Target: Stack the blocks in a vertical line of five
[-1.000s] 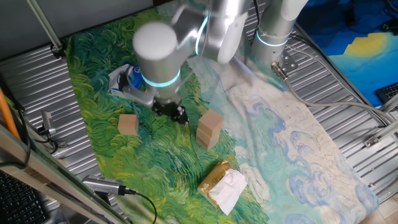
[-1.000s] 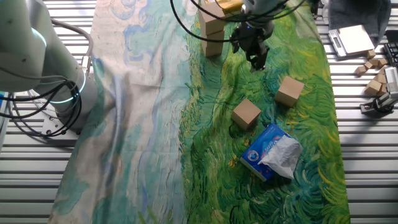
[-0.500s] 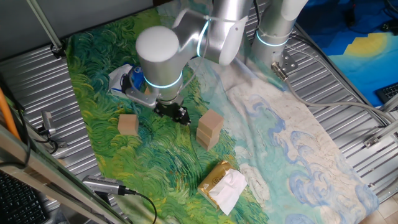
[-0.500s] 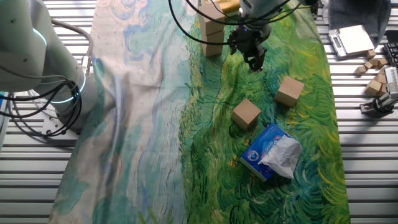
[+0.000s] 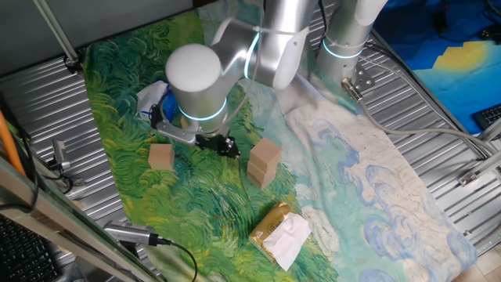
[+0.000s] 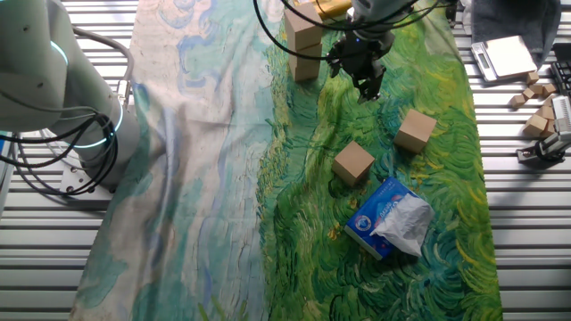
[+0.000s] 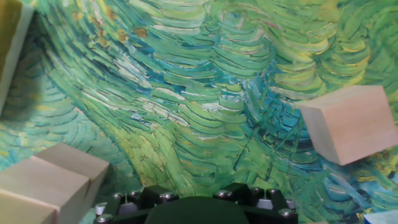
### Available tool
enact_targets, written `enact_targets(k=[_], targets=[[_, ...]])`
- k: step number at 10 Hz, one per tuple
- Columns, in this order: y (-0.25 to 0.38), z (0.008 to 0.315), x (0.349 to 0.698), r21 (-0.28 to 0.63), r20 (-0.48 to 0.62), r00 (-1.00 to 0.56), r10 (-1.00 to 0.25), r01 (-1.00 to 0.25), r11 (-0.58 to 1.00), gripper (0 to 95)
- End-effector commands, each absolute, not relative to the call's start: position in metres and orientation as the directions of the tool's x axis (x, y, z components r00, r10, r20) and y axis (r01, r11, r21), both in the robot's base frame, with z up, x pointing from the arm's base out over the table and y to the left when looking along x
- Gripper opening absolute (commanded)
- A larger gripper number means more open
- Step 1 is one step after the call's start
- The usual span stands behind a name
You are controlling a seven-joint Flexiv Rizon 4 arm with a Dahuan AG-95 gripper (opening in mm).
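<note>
Plain wooden blocks lie on the painted cloth. A stack of blocks (image 5: pixel 264 161) (image 6: pixel 304 42) stands upright, and its lower left part shows in the hand view (image 7: pixel 51 181). One loose block (image 5: pixel 161 156) (image 6: pixel 416 130) lies apart from it. A second loose block (image 6: pixel 354 162) (image 7: pixel 351 124) sits near the blue packet; the arm hides it in one fixed view. My gripper (image 5: pixel 223 145) (image 6: pixel 365 82) hovers low over the cloth between the stack and the loose blocks. It is open and holds nothing. Only its base (image 7: pixel 199 208) shows in the hand view.
A blue-and-white packet (image 6: pixel 390 217) (image 5: pixel 156 100) lies beside the second loose block. A yellow-and-white packet (image 5: pixel 280 231) lies past the stack near the cloth's edge. Ribbed metal table (image 5: pixel 407 102) surrounds the cloth. More small wooden pieces (image 6: pixel 538 107) lie off the cloth.
The arm's joints have shifted a little and the gripper has drifted slightly beside the stack. The blocks and packets have not moved.
</note>
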State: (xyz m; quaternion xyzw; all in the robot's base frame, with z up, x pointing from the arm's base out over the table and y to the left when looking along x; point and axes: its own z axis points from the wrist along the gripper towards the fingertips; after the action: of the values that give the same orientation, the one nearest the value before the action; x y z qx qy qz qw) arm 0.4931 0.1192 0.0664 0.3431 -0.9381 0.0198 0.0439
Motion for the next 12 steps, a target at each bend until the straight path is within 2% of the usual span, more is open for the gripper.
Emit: enact_targets(k=[1,5,10,12], targets=[[0.118,0.067,0.493,-0.024,0.064,-0.698,-0.713,-0.715,0.698,76.0],[0.118,0.067,0.493,-0.046,0.057,-0.666,-0.744,-0.746,0.664,76.0],[0.118,0.067,0.493,-0.074,0.041,-0.695,-0.718,-0.719,0.691,76.0],[0.102,0.085,0.511,-0.080,0.059,-0.683,-0.728,-0.730,0.679,76.0]])
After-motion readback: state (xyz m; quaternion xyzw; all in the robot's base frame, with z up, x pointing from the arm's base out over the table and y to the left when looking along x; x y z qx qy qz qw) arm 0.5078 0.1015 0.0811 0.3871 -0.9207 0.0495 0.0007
